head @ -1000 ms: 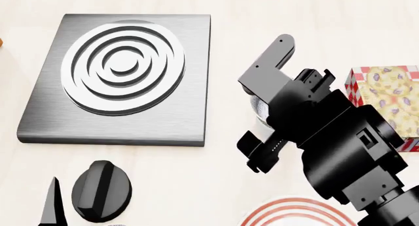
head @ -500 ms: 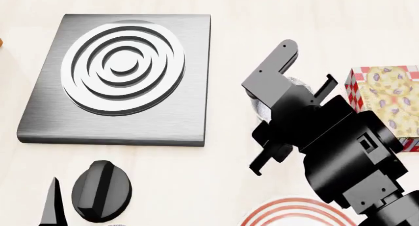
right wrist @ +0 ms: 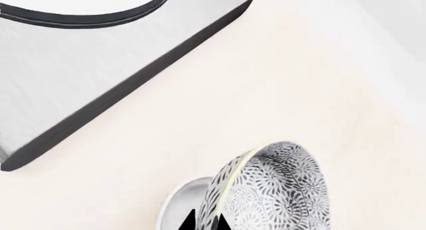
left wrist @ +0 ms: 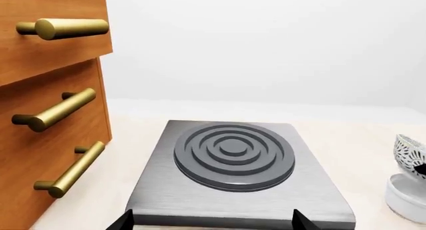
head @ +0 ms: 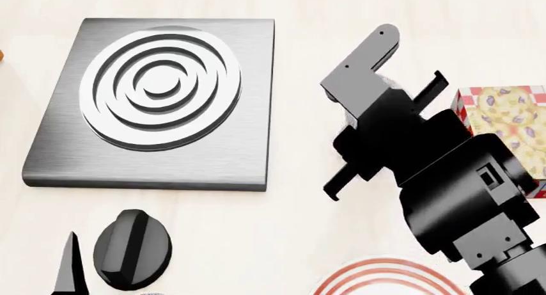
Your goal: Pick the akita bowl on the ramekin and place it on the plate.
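Right wrist view puts our right gripper (right wrist: 205, 223) tips, gap unclear, so we cannot tell its hold, at the rim of the speckled bowl (right wrist: 276, 190), tilted on the white cup (right wrist: 178, 202); farther off, a nudge could tip it toward the stove plate (right wrist: 100, 75).

The right arm (head: 452, 192) is matt black, blocky, with small screws.

Hob plate (head: 153, 103) showing brushed matt metal; drawer fronts (left wrist: 47, 115) showing wood with brass handles (left wrist: 57, 108); akita bowl (right wrist: 273, 190) showing glossy speckled glaze.
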Available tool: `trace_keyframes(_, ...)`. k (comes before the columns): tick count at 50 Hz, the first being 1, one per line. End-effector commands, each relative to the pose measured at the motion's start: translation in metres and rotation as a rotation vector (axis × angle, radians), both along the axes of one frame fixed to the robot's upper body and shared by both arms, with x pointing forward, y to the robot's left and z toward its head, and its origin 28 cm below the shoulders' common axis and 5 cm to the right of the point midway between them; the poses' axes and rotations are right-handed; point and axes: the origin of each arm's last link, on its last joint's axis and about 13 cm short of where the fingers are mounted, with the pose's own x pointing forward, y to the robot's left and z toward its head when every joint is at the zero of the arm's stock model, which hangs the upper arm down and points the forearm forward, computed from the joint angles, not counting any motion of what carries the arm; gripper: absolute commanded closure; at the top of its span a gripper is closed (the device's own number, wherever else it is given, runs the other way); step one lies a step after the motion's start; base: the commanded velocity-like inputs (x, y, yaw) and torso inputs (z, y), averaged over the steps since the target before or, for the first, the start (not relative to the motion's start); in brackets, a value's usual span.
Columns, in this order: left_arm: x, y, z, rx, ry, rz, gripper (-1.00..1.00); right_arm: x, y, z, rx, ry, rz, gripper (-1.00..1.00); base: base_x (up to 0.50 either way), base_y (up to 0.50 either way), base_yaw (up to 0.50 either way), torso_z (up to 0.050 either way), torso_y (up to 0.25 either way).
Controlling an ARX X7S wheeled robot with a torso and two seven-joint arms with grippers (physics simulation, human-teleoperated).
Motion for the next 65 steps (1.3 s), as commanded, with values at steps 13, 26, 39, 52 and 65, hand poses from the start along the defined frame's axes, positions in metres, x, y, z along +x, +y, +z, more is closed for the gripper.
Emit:
trace_keyframes(13,0.000,0.000,-0.001,-0.003,0.000,0.001,-1.00,0.008,-0.006,0.036,0.031,-0.283,-0.089,1.00,0.00,0.00,0.00,0.000,0.000)
trace_keyframes(26,0.000,0.000,0.000,-0.003,-0.002,-0.001,-1.00,0.000,-0.005,0.053,0.066,-0.339,-0.080,1.00,0.00,0.00,0.00,0.000,0.000)
trace_keyframes(39,-0.001,-0.001,0.001,-0.007,-0.003,-0.004,-1.00,-0.029,-0.003,0.077,-0.013,-0.290,-0.017,1.00,0.00,0.00,0.00,0.000,0.000)
trace_keyframes(52,-0.001,0.000,0.002,-0.012,-0.005,-0.005,-1.00,-0.067,0.002,0.084,-0.083,-0.140,0.123,1.00,0.00,0.00,0.00,0.000,0.001)
trace_keyframes(65,-0.001,0.000,0.002,-0.012,-0.005,-0.005,-1.00,-0.096,0.004,0.080,-0.162,-0.042,0.213,1.00,0.00,0.00,0.00,0.000,0.000)
